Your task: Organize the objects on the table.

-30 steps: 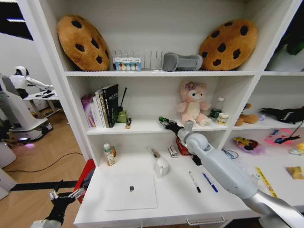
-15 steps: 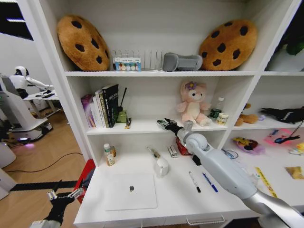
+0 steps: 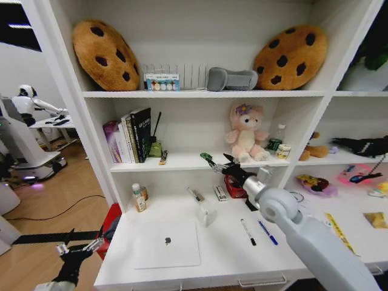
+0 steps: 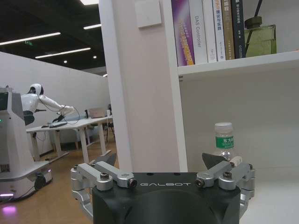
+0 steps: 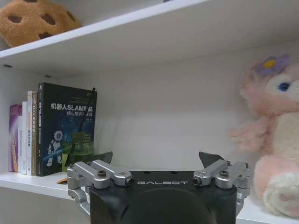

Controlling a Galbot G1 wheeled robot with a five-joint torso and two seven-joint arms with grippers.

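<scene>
Overhead, the head view has the silver laptop (image 3: 167,244) lying shut on the white table (image 3: 224,257), and everything else can be placed from it. Just beyond its far right corner stands a small white object (image 3: 206,215); farther right lie a black pen (image 3: 248,232) and a blue pen (image 3: 267,233), side by side but apart. Beyond its far left corner, a small bottle (image 3: 139,198) stands against the back wall. Up past the laptop, the right gripper (image 3: 218,162) hangs at the middle shelf's edge with its fingers spread, just beside a pink plush toy (image 3: 245,133); its grey arm crosses over the table's right part. Left of the laptop, off the table's end and above the wooden floor, the left gripper (image 3: 76,247) hangs open and empty. From the left wrist, the open jaws' right finger stands before a clear bottle (image 4: 224,143) under a shelf of books (image 4: 205,29), with an office and another white robot (image 4: 18,135) behind. From the right wrist, parted jaws face the shelf's white back wall, a black book (image 5: 66,133) to one side, the plush toy (image 5: 271,140) to the other.
</scene>
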